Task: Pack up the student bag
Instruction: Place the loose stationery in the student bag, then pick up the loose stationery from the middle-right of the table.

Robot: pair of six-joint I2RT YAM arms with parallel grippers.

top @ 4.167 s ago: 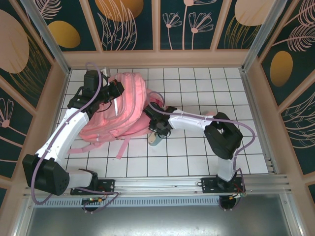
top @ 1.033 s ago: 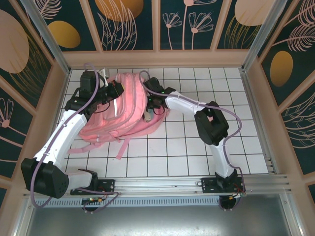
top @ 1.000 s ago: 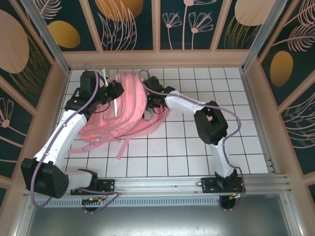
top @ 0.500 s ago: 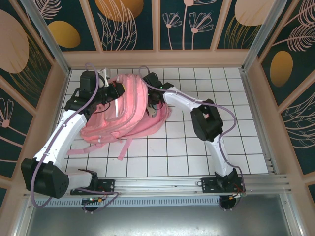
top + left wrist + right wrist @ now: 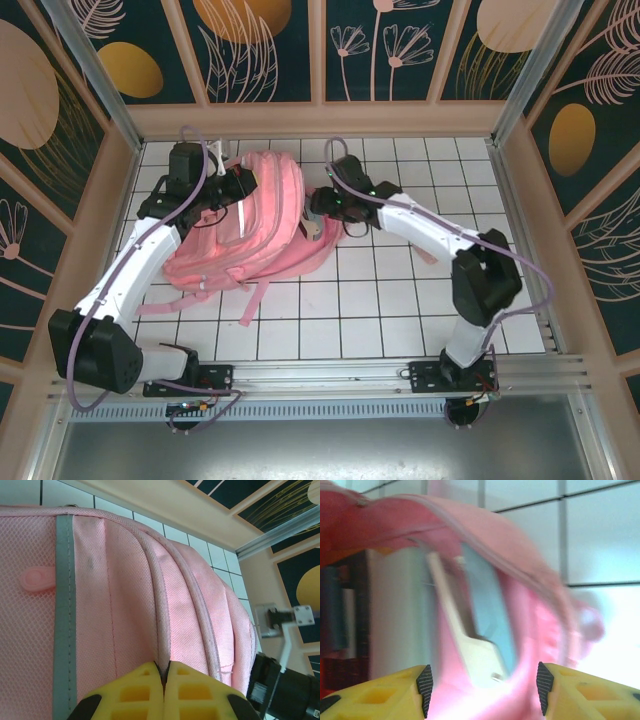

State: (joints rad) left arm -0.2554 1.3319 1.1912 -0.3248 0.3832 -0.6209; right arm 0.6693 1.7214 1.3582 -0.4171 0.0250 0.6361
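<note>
Pink student bag [image 5: 262, 240] lying on a white gridded desk [image 5: 400, 300], with one robot arm at each side.
Dark teal wall panels [image 5: 265, 50] with gold and pink plant shapes enclose the desk. The student bag lies toward the far left. The left arm [image 5: 135, 260] stretches from its base to the bag's far left corner, where the left hand [image 5: 163, 680] is clenched on a ridge of pink fabric. The right arm [image 5: 430, 225] bends leftward to the bag's right edge. The right hand [image 5: 318, 205] is spread wide at the opening, facing a blurred pale item [image 5: 485, 630] inside.
</note>
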